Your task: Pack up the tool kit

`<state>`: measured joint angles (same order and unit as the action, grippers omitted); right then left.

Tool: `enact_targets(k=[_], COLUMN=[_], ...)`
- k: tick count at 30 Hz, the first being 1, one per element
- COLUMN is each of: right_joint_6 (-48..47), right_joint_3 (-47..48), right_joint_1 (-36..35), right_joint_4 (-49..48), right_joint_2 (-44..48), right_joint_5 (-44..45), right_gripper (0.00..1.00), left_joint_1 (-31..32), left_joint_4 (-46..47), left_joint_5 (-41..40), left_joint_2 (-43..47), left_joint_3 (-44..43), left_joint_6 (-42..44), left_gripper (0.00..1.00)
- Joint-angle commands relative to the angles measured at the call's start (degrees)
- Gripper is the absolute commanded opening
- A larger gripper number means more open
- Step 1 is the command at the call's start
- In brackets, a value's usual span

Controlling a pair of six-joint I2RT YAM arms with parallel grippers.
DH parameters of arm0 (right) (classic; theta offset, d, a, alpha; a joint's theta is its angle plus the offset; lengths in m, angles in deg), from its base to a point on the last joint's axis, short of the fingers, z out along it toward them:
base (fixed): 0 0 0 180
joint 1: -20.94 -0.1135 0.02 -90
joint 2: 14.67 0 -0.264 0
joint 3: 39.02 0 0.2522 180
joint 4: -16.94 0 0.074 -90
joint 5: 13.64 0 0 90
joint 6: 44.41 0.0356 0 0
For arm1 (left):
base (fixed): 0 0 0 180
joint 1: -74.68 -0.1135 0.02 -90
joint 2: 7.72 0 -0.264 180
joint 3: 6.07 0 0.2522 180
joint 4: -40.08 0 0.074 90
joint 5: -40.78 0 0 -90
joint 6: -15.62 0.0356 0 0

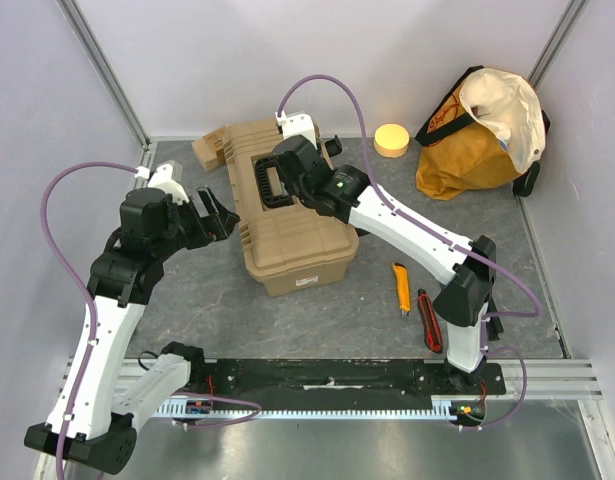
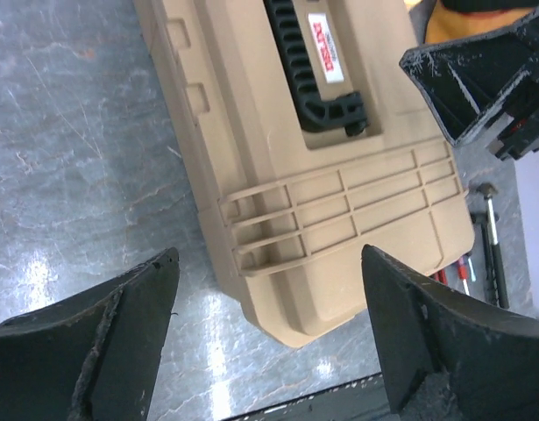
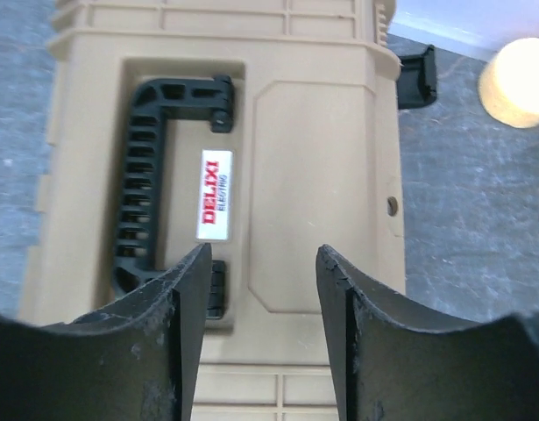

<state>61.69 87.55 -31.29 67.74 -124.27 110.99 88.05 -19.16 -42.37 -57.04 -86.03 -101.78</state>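
The tan toolbox (image 1: 297,225) stands closed in the middle of the table, its black handle (image 1: 270,183) lying flat on the lid beside a red-white label (image 3: 216,194). My right gripper (image 1: 290,160) hovers open over the lid's far part; in the right wrist view its fingers (image 3: 186,289) frame the lid (image 3: 313,175). My left gripper (image 1: 219,215) is open and empty just left of the box; the left wrist view shows the box's near corner (image 2: 339,281) between its wide-apart fingers (image 2: 138,298).
A yellow utility knife (image 1: 401,288) and a red-handled tool (image 1: 429,320) lie right of the box. An orange-yellow cloth bag (image 1: 482,135) stands at the back right, a round yellow object (image 1: 391,140) beside it. A small tan block (image 1: 212,147) sits left of the box's far end.
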Motion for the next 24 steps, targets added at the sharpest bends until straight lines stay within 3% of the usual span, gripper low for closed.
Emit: enact_targets(k=[1, 5, 14, 24], right_joint_6=[0.2, 1.3, 5.8, 7.9], right_joint_3=[3.9, 2.9, 6.7, 6.3], right_joint_1=[0.2, 0.5, 4.3, 7.6], right_joint_4=[-1.1, -4.3, -6.5, -9.0], right_joint_2=[-1.6, -3.7, -11.9, -14.6], right_joint_5=[-6.8, -14.6, -26.4, -42.8], right_gripper=[0.61, 0.66, 0.66, 0.67], left_joint_1=[0.1, 0.1, 0.3, 0.1], left_joint_4=[0.6, 2.0, 3.4, 4.7], left_joint_5=[-3.5, -2.1, 0.5, -0.2], left_joint_2=[0.0, 0.2, 1.1, 1.3], left_joint_3=[-3.3, -3.5, -1.2, 0.7], left_joint_6=[-1.3, -0.7, 0.7, 1.6], left_gripper=[0.93, 0.97, 0.97, 0.97])
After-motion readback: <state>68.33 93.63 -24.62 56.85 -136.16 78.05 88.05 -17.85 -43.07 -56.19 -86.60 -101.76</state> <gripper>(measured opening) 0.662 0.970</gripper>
